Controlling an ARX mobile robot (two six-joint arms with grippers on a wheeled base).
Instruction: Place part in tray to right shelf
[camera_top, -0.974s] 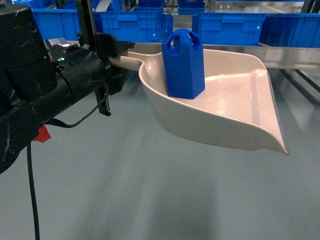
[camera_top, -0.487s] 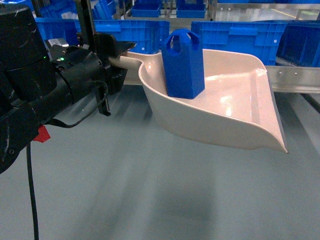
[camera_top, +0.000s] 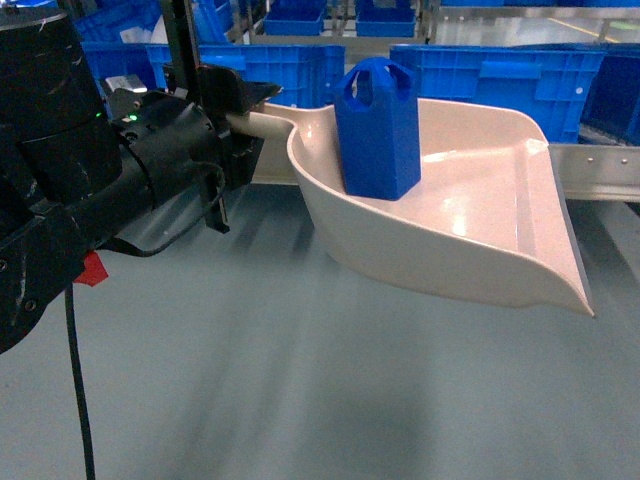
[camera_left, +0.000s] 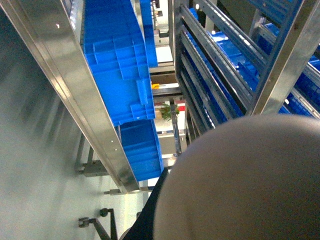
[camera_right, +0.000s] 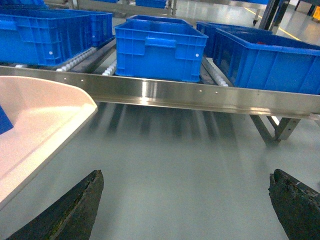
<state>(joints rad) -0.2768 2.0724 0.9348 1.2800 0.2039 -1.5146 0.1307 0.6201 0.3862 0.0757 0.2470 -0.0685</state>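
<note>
Black and bulky, the left arm (camera_top: 90, 190) is reaching level, its fingers (camera_top: 225, 100) clamping the tray (camera_top: 480, 230) handle. Right fingers (camera_right: 70, 210) are gaping wide, holding nothing. The part (camera_top: 377, 130) is standing upright in the tray, before the shelf (camera_right: 200, 97) carrying blue crates (camera_right: 160, 47).

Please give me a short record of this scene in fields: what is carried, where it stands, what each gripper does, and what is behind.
carried: blue part, upright inside the beige tray
tray: held in the air by its handle, above the grey floor
left gripper: shut on the tray handle
right gripper: open, holding nothing
behind: steel shelf with blue crates
</note>
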